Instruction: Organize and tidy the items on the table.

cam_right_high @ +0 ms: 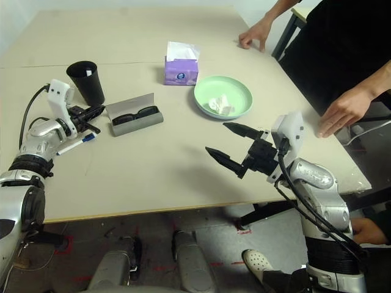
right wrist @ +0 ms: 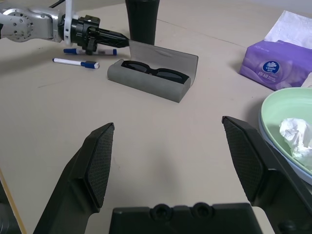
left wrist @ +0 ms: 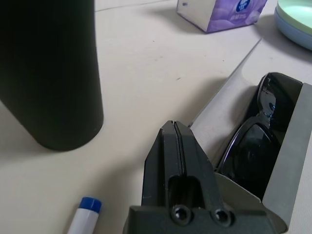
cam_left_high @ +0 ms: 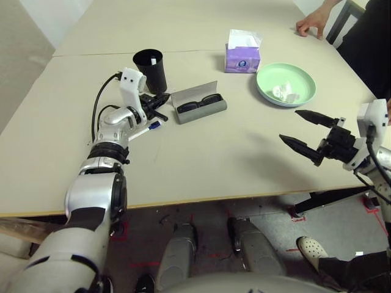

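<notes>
The grey glasses case (cam_left_high: 200, 107) lies open with the black sunglasses (right wrist: 153, 72) inside. My left gripper (left wrist: 174, 127) is shut on nothing, its tip by the case's left end, just in front of the tall black cup (cam_left_high: 151, 68). Two blue-capped markers (right wrist: 76, 62) lie beside and under that arm. To the right, the green plate (cam_left_high: 302, 79) rests on a pale blue one and holds the crumpled tissue (right wrist: 296, 137). Near the table's (cam_left_high: 214, 152) front right edge, my right gripper (right wrist: 168, 124) hovers open and empty.
A purple tissue box (cam_left_high: 242, 56) stands behind the case and the plates. A person stands at the far right, with one hand (cam_right_high: 259, 33) far back on the table's right edge and another hand (cam_right_high: 344, 112) on the same edge, near my right arm.
</notes>
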You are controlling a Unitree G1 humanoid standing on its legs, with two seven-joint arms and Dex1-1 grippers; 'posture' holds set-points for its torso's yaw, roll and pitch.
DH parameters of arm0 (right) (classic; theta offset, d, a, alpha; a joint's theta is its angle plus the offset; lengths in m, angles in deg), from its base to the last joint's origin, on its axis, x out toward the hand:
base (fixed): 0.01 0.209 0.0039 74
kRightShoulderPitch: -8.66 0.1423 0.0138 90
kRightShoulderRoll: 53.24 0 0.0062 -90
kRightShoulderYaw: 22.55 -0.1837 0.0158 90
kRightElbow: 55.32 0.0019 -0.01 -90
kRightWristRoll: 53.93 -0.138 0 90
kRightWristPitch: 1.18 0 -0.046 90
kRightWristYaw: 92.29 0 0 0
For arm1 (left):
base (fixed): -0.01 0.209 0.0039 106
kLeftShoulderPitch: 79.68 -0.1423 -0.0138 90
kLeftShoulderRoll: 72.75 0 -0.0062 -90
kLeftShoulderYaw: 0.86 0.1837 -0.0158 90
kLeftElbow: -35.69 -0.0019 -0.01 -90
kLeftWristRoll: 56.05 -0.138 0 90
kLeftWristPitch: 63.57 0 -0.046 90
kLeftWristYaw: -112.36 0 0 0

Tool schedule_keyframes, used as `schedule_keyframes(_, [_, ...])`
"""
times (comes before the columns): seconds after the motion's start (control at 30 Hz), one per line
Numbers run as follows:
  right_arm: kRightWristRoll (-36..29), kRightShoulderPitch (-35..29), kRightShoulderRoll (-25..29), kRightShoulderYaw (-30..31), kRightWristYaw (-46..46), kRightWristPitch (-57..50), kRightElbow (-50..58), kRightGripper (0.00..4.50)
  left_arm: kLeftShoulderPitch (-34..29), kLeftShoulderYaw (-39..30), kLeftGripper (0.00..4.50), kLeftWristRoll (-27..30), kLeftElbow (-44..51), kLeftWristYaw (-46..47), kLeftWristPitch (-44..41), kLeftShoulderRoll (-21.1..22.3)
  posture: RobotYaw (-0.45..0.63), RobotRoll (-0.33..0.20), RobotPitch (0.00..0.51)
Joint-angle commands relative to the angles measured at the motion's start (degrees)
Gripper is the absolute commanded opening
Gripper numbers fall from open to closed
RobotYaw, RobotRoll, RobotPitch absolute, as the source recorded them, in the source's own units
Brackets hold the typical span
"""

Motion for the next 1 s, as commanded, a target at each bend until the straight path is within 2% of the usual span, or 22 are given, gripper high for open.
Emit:
schedule_keyframes(0.03, [-0.7,-1.2,0.5,-1.0,-0.6,-0.7,1.2,4.50,0.8,0.2,0.02,-1.0,-1.9,0.5,0.9,0.2,-0.24,0.000,0.173])
schedule_keyframes(0.47, [-1.0,-1.7,0.6,-1.1,-1.3,-1.1,2.6,4.50,1.9,0.1,0.02,-1.3,-3.9,2.8,0.3,-0.2,-0.26,0.000,0.175])
schedule_keyframes(0.73, [-1.4,-2.8,0.9,-1.8,-1.7,-1.4,3.8,4.50,0.4,4.8,0.02,-5.4,-3.1,-2.9,4.8,-0.9,-0.27,0.000,0.169])
schedule_keyframes(1.0, [-1.8,-3.2,1.3,-2.3,-2.2,-1.7,4.3,4.50,-1.7,7.6,0.02,-8.4,-2.1,-8.0,8.7,0.8,-0.27,0.000,0.171])
